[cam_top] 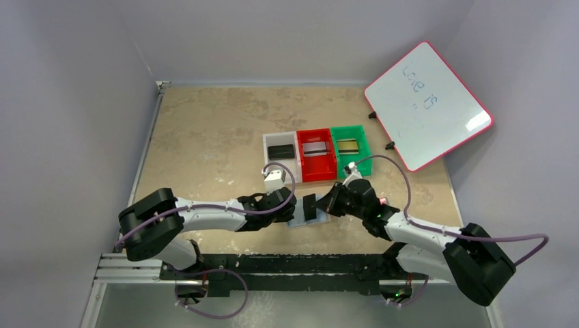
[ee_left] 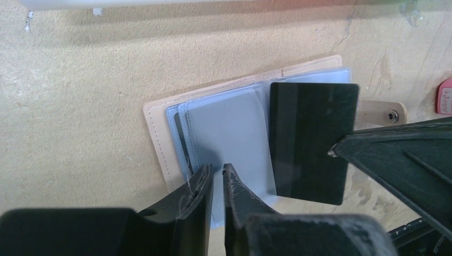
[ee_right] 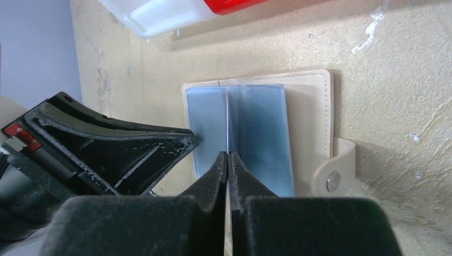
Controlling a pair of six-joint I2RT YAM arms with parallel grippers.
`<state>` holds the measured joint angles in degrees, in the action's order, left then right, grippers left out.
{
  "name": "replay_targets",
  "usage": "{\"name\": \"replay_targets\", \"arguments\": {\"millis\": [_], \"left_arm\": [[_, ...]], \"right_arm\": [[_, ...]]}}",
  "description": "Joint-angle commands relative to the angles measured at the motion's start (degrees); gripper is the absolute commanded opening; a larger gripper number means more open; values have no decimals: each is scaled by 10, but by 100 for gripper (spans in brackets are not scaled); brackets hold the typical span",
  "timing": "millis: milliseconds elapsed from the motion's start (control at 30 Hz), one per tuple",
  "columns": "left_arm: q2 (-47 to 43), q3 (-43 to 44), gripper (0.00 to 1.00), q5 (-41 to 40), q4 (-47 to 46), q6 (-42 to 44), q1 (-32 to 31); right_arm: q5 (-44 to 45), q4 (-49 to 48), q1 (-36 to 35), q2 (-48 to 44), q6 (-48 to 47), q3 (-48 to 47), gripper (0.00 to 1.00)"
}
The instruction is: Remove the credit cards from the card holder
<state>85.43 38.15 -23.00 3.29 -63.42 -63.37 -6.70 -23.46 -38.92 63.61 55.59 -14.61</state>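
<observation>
holding the card holder (ee_left: 160,133) flat on the table comes first: the left gripper (ee_left: 217,173), jaws nearly together, bears on its left half; whether it nips the plastic sleeve cannot be told. over the card holder's right half, the black card (ee_left: 312,141) stands pinched edgewise in the right gripper (ee_right: 228,156); lift it straight, without twisting. any cards remaining in the pockets are hard to make out

Red bin (cam_top: 318,176) mid-table, silvery card (cam_top: 315,147) inside. Against its L side, clear bin (cam_top: 266,154) w/ dark card (cam_top: 280,151); against its R side, green bin (cam_top: 350,130) w/ gold card (cam_top: 347,145). Open card holder (cam_top: 300,222) lies nearer the arm bases than red bin; L gripper (cam_top: 295,213) & R gripper (cam_top: 322,205) meet over it, black card (cam_top: 310,207) upright btwn. Pink-framed whiteboard (cam_top: 429,104) far R of red bin.
</observation>
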Motion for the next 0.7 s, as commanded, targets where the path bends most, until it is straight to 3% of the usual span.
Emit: {"name": "replay_targets", "arguments": {"millis": [0, 267, 400, 667], "left_arm": [[-24, -1, 16, -12, 29, 16, 2], [-87, 18, 43, -81, 71, 38, 2], [-123, 37, 51, -119, 125, 54, 11], [-209, 57, 74, -137, 223, 117, 110]], "right_arm": [[18, 11, 2, -45, -37, -10, 0], [40, 28, 2, -109, -74, -10, 0], [34, 17, 2, -138, -105, -10, 0], [-2, -76, 1, -148, -259, -42, 0]]}}
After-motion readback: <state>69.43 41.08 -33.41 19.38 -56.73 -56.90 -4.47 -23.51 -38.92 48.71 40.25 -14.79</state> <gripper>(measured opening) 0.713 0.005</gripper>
